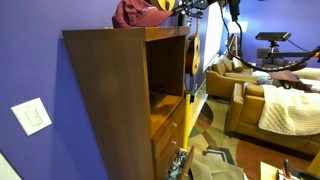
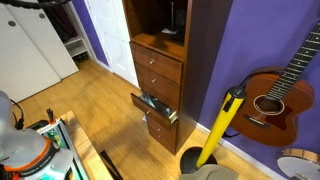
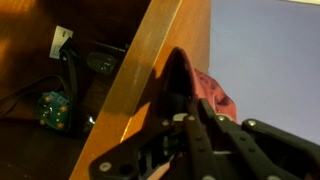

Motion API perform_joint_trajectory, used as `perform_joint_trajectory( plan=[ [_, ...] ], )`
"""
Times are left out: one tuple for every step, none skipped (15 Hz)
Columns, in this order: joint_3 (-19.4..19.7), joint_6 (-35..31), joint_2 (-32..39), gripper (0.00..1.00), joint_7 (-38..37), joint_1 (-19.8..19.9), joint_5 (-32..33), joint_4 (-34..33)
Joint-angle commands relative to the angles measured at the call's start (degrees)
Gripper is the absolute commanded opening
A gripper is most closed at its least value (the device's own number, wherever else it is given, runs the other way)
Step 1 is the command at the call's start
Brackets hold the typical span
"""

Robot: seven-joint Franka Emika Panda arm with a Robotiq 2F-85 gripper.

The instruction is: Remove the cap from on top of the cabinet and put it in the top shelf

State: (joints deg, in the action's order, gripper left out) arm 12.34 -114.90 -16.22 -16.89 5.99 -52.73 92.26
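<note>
Cabinet [image 1: 105,95] fills left-centre in an exterior view, with the cap [image 1: 130,14] bunched on its top, not yet lifted. Gripper [image 3: 178,85] hangs just right of the cap there, at about the same height. In the wrist view maroon fabric shows right of the dark fingers, beyond the cabinet's top edge. The jaws are nearly closed; nothing seen held. Top shelf [image 1: 165,100] sits straight below, front open. Judgement: lifting the cap comes next.
</note>
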Motion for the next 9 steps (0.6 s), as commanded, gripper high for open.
perform_joint_trajectory(
  plan=[
    [0.6,-1.7,-0.7,0.0,0.7,0.7,-4.8,1.1],
    [0.8,-2.0,-1.1,0.01,1.1,0.8,-6.0,1.0],
    [1.1,-2.1,-1.4,0.01,1.5,1.0,-7.2,0.9],
    [1.4,-2.2,-1.9,0.02,2.2,1.1,-8.5,0.8],
    [1.8,-2.3,-2.2,0.02,2.7,1.3,-9.9,0.8],
    [2.3,-2.1,-2.7,0.02,3.3,1.4,-11.3,0.8],
    [2.7,-1.6,-3.3,0.02,3.3,1.7,-12.2,0.5],
    [2.7,-1.3,-3.6,0.02,1.9,2.3,-11.7,0.3],
    [2.9,-0.9,-4.2,0.02,1.9,2.5,-11.7,0.1]
  ],
)
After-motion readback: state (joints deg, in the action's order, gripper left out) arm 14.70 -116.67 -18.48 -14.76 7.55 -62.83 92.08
